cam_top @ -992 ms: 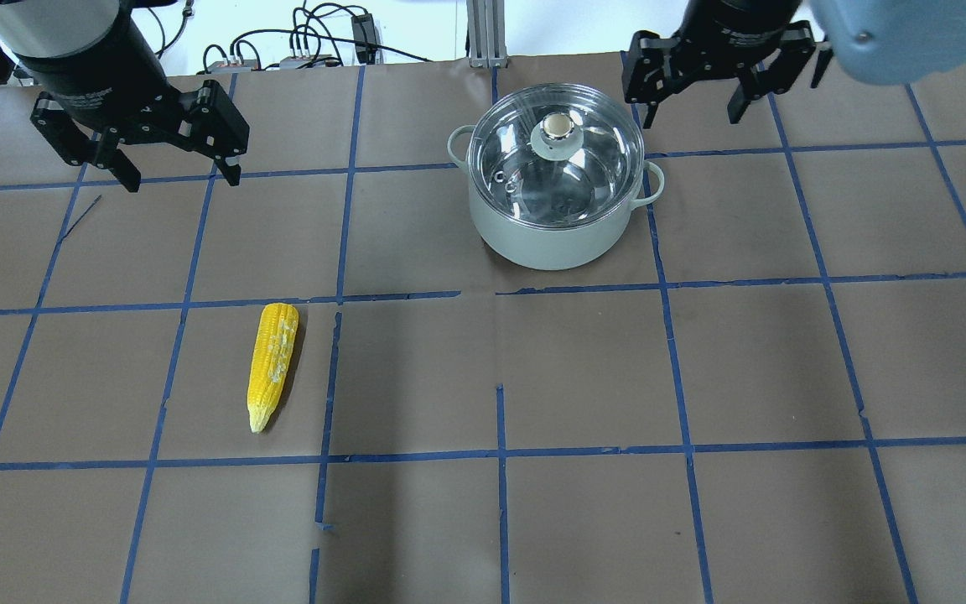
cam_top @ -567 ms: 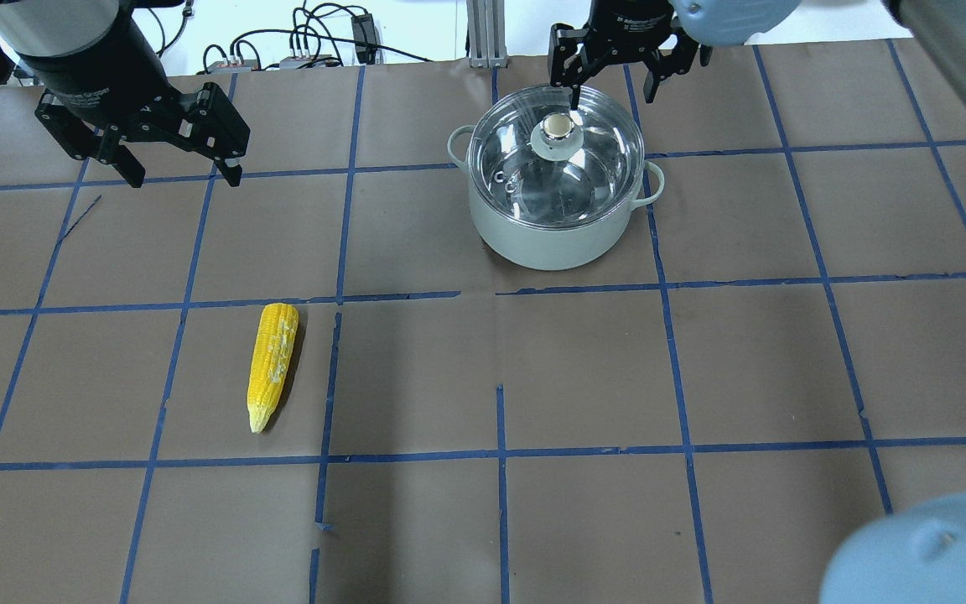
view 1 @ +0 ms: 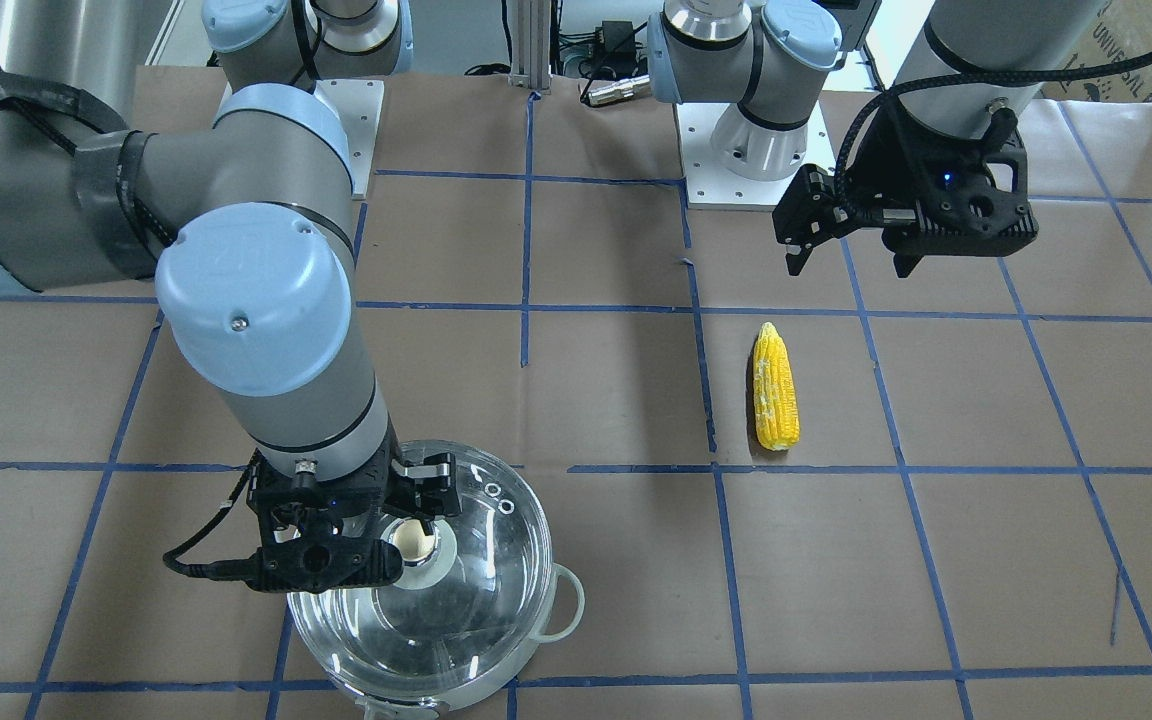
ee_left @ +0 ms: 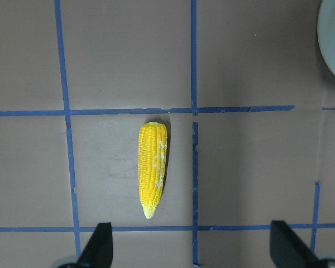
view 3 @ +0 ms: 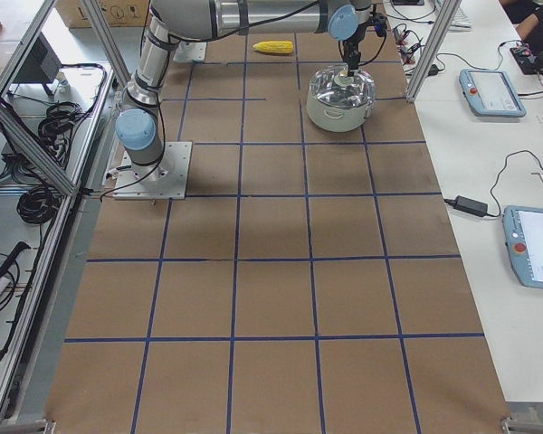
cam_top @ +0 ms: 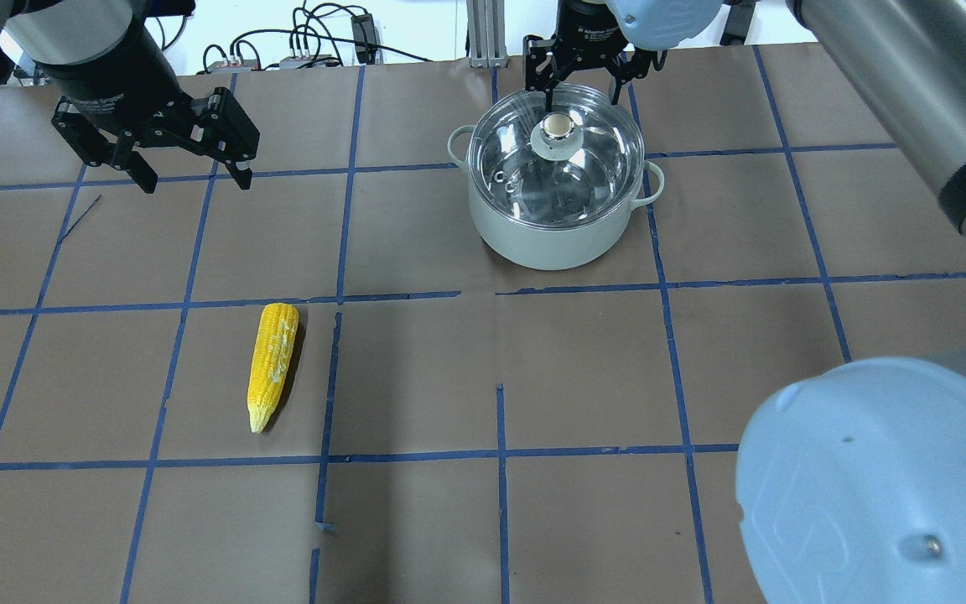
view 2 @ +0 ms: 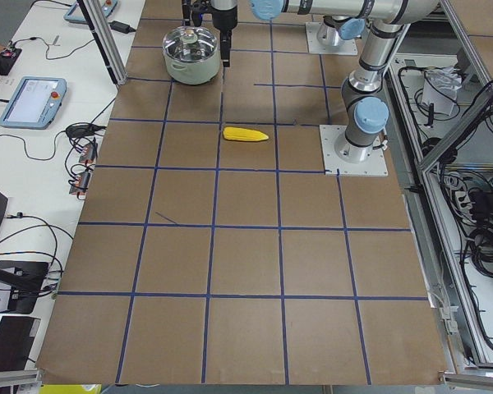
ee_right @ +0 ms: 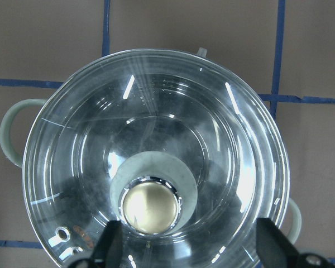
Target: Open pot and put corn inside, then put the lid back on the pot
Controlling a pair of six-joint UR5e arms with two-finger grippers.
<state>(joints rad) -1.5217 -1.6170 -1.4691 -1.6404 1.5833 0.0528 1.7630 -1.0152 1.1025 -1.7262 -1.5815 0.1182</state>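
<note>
glass is seen closing the pale pot: the lid is seated on its rim, at the far side of the brown surface. the right pincer is held spread wide over the knob, nothing grasped. the corn is laid flat, well apart from the pot. the left pincer is held released and empty above the surface.

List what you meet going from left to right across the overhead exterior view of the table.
left gripper → corn → pot. The lid and the right gripper overlap the pot, so they are left out.
</note>
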